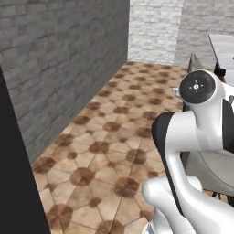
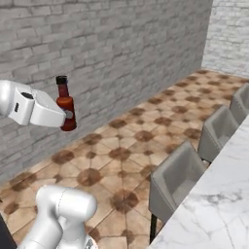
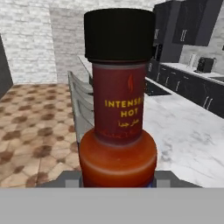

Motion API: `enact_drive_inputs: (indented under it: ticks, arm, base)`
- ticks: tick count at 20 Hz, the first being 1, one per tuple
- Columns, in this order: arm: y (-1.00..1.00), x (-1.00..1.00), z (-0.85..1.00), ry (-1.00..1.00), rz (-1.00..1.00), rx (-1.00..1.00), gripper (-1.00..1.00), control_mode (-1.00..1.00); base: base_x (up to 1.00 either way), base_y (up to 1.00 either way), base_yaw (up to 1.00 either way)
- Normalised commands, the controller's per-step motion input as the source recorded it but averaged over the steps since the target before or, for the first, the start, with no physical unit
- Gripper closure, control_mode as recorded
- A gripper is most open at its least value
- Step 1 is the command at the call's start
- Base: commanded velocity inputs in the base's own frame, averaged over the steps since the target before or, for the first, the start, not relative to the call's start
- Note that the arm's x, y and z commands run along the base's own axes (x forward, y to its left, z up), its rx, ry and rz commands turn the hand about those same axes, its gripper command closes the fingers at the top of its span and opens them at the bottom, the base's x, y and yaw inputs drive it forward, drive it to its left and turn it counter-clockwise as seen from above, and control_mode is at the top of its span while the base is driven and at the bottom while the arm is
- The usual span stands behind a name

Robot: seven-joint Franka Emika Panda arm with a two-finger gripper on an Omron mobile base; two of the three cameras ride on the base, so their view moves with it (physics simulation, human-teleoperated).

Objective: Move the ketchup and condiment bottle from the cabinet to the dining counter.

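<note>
Your arm carries the condiment bottle beside the dining counter.

You see the dining counter, white veined marble, running along your right; grey stools stand tucked against its near edge, over the brown patterned floor tiles; left of the counter and well above the floor, your gripper is clenched on the condiment bottle, upright, with a dark cap and red body; its label reads "INTENSE HOT" up close.
</note>
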Motion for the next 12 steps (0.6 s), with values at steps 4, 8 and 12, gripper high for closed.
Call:
enact_drive_inputs:
  ticks: [4, 8, 12]
  arm:
    - [0.0, 0.0, 0.0, 0.0, 0.0, 0.0, 1.0, 1.0]
    - [0.0, 0.0, 0.0, 0.0, 0.0, 0.0, 1.0, 1.0]
    - [0.0, 0.0, 0.0, 0.0, 0.0, 0.0, 1.0, 1.0]
  base:
    - [0.69, 0.05, -0.28]
    - [0.72, 0.08, -0.26]
    - [0.75, 0.16, -0.25]
